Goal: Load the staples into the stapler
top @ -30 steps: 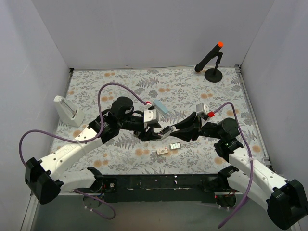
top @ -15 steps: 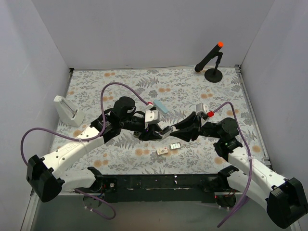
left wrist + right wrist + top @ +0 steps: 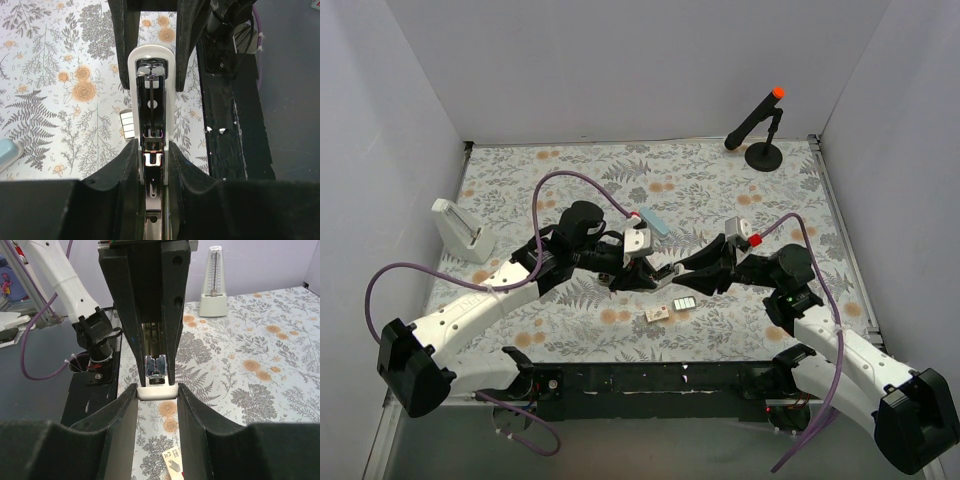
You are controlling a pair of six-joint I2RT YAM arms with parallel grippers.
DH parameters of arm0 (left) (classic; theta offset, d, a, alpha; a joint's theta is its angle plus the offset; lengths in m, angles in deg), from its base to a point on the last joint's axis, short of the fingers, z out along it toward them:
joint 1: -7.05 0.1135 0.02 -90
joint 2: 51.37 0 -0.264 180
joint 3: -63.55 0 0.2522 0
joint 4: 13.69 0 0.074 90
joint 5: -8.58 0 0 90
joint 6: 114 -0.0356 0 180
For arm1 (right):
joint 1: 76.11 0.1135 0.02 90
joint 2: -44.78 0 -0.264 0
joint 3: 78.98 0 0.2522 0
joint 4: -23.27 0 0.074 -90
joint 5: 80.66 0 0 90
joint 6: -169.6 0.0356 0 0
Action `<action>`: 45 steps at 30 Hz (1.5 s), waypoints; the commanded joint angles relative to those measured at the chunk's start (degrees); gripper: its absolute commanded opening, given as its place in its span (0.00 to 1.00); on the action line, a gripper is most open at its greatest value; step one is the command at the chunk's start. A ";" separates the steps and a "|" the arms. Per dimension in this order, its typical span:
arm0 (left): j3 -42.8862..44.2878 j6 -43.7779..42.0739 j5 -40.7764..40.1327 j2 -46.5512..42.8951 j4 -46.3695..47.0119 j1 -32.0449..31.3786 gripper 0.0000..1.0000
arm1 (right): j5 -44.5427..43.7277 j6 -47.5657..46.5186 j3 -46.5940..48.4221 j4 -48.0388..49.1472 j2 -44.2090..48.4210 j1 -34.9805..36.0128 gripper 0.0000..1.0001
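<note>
With its two black fingers pressed against both sides of the white stapler (image 3: pixel 151 100), the left gripper (image 3: pixel 151 145) clamps the tool near one end, while the right gripper (image 3: pixel 157 389) faces it head-on and is opening around the rounded white tip at the other end. Between the two above the middle of the floral cloth (image 3: pixel 720 190), the stapler shows its shiny metal channel between white side walls in the left wrist view. The staples (image 3: pixel 684 302), silvery-white rows in a small dark-rimmed tray, lie on the cloth just on the near side of the meeting grippers, untouched by either; from the left wrist the stapler's wall hides part of the tray. Their beige cardboard box (image 3: pixel 657 314) sits just beside the tray, towards the left arm and the table's near edge. From above, the bodies of both grippers cover most of the stapler. A purple cable (image 3: pixel 545 185) arches over the left arm. Farther out, a pale-blue object (image 3: pixel 653 222) lies just behind the left wrist, a white metronome (image 3: pixel 460 232) stands near the left edge, and a black microphone with an orange tip (image 3: pixel 760 120) stands on its stand in the far right corner.
</note>
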 commanded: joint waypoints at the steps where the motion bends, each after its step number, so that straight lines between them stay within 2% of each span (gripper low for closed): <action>1: 0.73 -3.60 -5.92 -1.77 -3.54 -0.26 0.00 | -3.35 -5.28 -0.08 -6.52 1.89 -0.01 0.50; 3: 0.90 -4.66 -8.83 -0.71 -6.52 -0.26 0.00 | -6.76 -7.39 -0.17 -12.30 2.86 0.08 0.66; 6: 0.47 -5.81 -16.12 0.25 -8.90 -0.26 0.00 | -12.91 -10.73 -0.08 -19.68 5.41 -0.01 0.77; 9: -0.32 -7.47 -23.33 1.66 -11.54 -0.26 0.00 | -18.80 -12.32 0.00 -24.10 8.05 -0.01 0.81; 13: -1.82 -9.85 -29.75 4.21 -13.13 -0.26 0.00 | -24.27 -12.85 -0.70 -29.37 11.04 -0.01 0.82; 25: 1.25 -11.17 -40.39 19.50 -19.63 -1.41 0.00 | -24.89 -12.06 -4.48 -30.88 13.33 0.00 0.82; 35: 0.64 -11.87 -39.35 23.02 -20.43 -1.49 0.00 | -24.98 -11.97 -5.80 -30.00 12.54 -0.01 0.82; 45: 2.04 -10.38 -41.27 26.98 -20.78 -2.46 0.18 | -25.77 -11.97 -6.33 -30.09 12.97 0.00 0.82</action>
